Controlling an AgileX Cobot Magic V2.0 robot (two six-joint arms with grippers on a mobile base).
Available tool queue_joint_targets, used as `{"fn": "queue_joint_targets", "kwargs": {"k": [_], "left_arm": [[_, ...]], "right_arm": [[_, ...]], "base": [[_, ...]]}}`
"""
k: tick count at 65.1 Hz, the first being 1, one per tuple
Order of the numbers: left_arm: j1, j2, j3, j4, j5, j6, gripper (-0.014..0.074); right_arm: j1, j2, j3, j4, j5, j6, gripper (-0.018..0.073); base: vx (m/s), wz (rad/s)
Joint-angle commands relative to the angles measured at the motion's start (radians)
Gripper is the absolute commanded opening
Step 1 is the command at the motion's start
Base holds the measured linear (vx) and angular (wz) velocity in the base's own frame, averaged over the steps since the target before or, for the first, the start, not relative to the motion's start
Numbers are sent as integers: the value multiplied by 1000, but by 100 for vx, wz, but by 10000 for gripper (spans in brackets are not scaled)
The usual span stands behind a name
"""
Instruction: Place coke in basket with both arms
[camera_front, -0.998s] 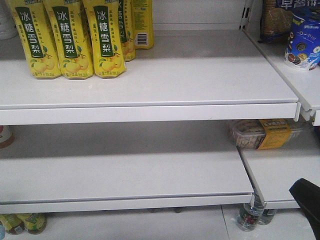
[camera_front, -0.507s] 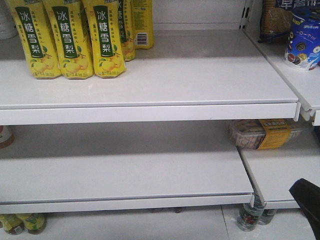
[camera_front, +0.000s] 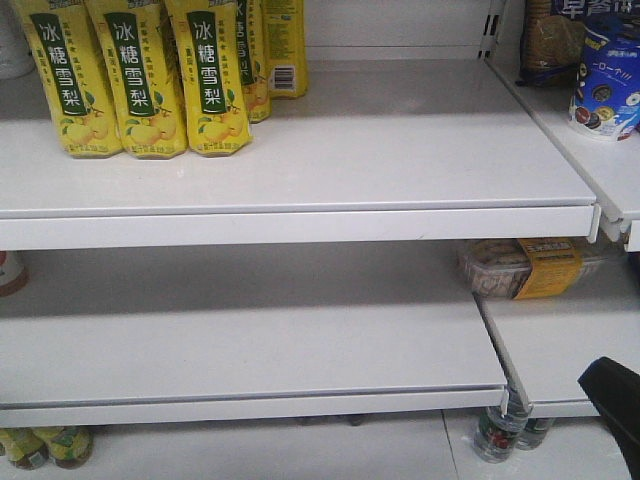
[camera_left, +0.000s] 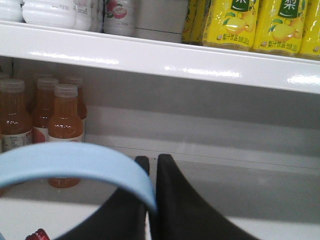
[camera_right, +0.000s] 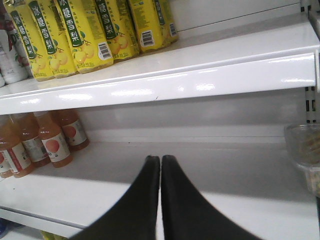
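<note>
In the left wrist view my left gripper (camera_left: 152, 159) is shut on the light blue handle (camera_left: 75, 160) of the basket. The handle arches from the left edge down between the jaws. The basket's body is out of view. A small red cap (camera_left: 40, 234) shows at the bottom edge under the handle. It may be the coke; the rest of that bottle is hidden. My right gripper (camera_right: 160, 159) is shut and empty, held in front of the lower shelf (camera_right: 240, 165). A black arm part (camera_front: 612, 405) shows at the front view's bottom right corner.
Yellow pear-drink bottles (camera_front: 135, 80) stand at the left of the upper shelf (camera_front: 300, 225). Orange juice bottles (camera_left: 62, 130) stand at the left of the lower shelf. A clear snack box (camera_front: 520, 268) lies on the right-hand shelf unit. Water bottles (camera_front: 497, 432) stand on the shelf below.
</note>
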Motion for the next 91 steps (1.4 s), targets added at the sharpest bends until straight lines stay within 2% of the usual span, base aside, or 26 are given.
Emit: {"fn": "queue_joint_targets", "kwargs": {"k": [1, 32, 38, 43, 51, 55, 58, 63, 71, 75, 79, 81, 90, 91], "left_arm": [[1, -22, -30, 52, -161, 49, -6], [1, -22, -30, 52, -160, 49, -6], [1, -22, -30, 52, -160, 49, -6], [1, -22, -30, 52, -160, 49, -6], [1, -22, -30, 52, -160, 49, -6], [1, -22, -30, 52, -160, 49, -6], [1, -22, -30, 52, -160, 49, -6], [1, -22, -30, 52, -159, 49, -6], [1, -22, -30, 52, -159, 49, -6], [1, -22, -30, 52, -159, 49, -6], [1, -22, -30, 52, -159, 49, -6], [1, -22, -30, 52, -159, 49, -6], [1, -22, -30, 52, -159, 49, -6], [1, -22, -30, 52, -159, 49, -6]], "right_arm": [[-1, 5, -29, -43, 22, 0, -5], [-1, 5, -29, -43, 22, 0, -5], [-1, 5, -29, -2, 22, 0, -5], [-1, 5, -29, 130, 22, -5, -5], [-1, 5, -29, 496, 65, -42, -5], [-1, 5, -29, 639, 120, -71, -5], [-1, 5, -29, 708, 167, -83, -5], [-1, 5, -29, 749, 209, -91, -5], [-1, -15, -12, 720, 196, -94, -5], [-1, -31, 9, 767, 202, -118, -5], [-1, -55, 26, 866, 231, -219, -5], [-2, -74, 36, 948, 253, -280, -5], [-2, -181, 59, 1251, 336, -658, -5], [-3, -192, 59, 1272, 336, -725, -5]], "base": [[0, 0], [0, 0], [0, 0], [0, 0], [0, 0], [0, 0], [0, 0], [0, 0], [0, 0], [0, 0], [0, 0], [0, 0], [0, 0], [0, 0]]}}
